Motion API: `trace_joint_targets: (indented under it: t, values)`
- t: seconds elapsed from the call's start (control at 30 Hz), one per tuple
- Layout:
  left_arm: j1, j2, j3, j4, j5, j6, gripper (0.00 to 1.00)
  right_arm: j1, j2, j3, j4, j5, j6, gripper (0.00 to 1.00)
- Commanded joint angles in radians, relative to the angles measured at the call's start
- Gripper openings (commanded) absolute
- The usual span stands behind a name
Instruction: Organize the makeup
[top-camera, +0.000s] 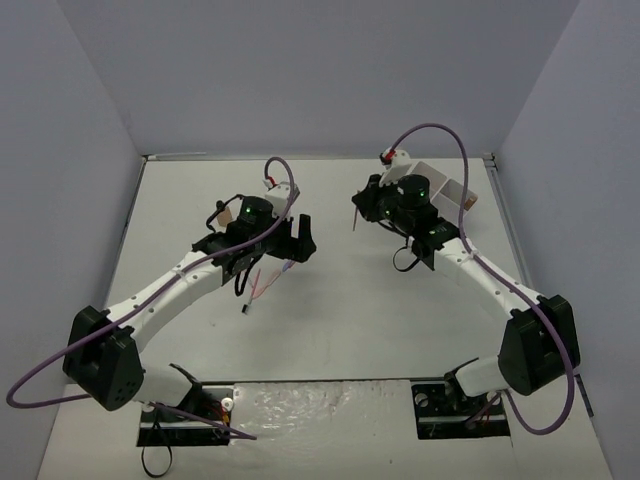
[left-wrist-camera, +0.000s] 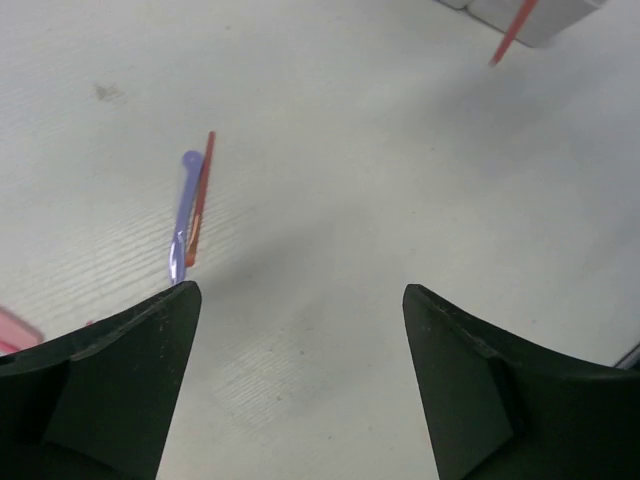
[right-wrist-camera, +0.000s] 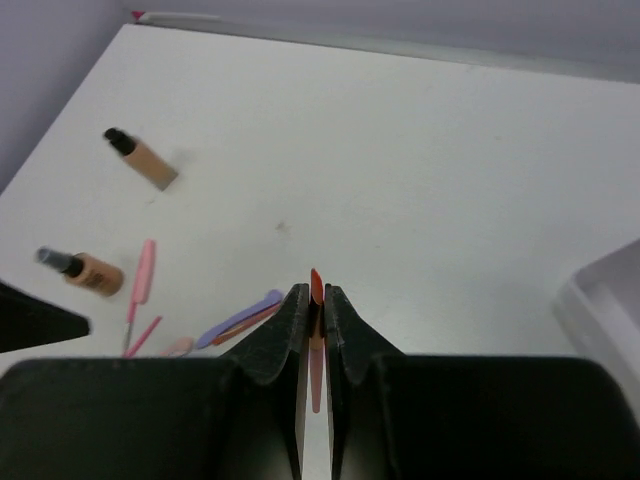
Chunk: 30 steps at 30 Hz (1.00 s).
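My right gripper (right-wrist-camera: 312, 292) is shut on a thin orange pencil (right-wrist-camera: 316, 283), whose tip sticks out past the fingertips, above the table. From the top view this gripper (top-camera: 362, 208) hangs left of the white tray (top-camera: 450, 185). My left gripper (left-wrist-camera: 300, 292) is open over bare table with nothing between its fingers. A purple pencil (left-wrist-camera: 182, 215) and an orange pencil (left-wrist-camera: 201, 195) lie side by side just ahead of its left finger. Two tan bottles (right-wrist-camera: 145, 160) (right-wrist-camera: 85, 270) with dark caps lie further left, with a pink pencil (right-wrist-camera: 143, 272) beside them.
A corner of the white tray (right-wrist-camera: 600, 310) shows at the right of the right wrist view. Grey walls close the table on three sides. Loose pencils (top-camera: 266, 281) lie under the left wrist. The left gripper (top-camera: 300, 240) sits about mid-table.
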Motion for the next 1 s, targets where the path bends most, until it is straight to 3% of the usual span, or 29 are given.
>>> trace_joint_targets:
  t: [0.0, 0.3, 0.43, 0.5, 0.8, 0.97]
  values:
    - [-0.001, -0.114, -0.021, -0.074, -0.182, 0.015, 0.81, -0.140, -0.013, 0.036, 0.137, 0.107, -0.098, 0.00]
    - [0.001, -0.236, -0.126, -0.220, -0.334, -0.044, 0.85, -0.318, 0.133, 0.045, 0.395, 0.131, -0.207, 0.00]
    - [0.003, -0.293, -0.166, -0.256, -0.358, -0.074, 0.88, -0.351, 0.210, 0.081, 0.444, 0.103, -0.240, 0.00]
    - [0.002, -0.311, -0.180, -0.274, -0.372, -0.078, 0.94, -0.365, 0.246, 0.103, 0.459, 0.101, -0.248, 0.00]
    - [0.005, -0.329, -0.192, -0.309, -0.407, -0.092, 0.97, -0.387, 0.347, 0.146, 0.495, 0.085, -0.305, 0.00]
    - [0.007, -0.324, -0.192, -0.308, -0.408, -0.112, 0.97, -0.390, 0.382, 0.131, 0.491, 0.067, -0.332, 0.14]
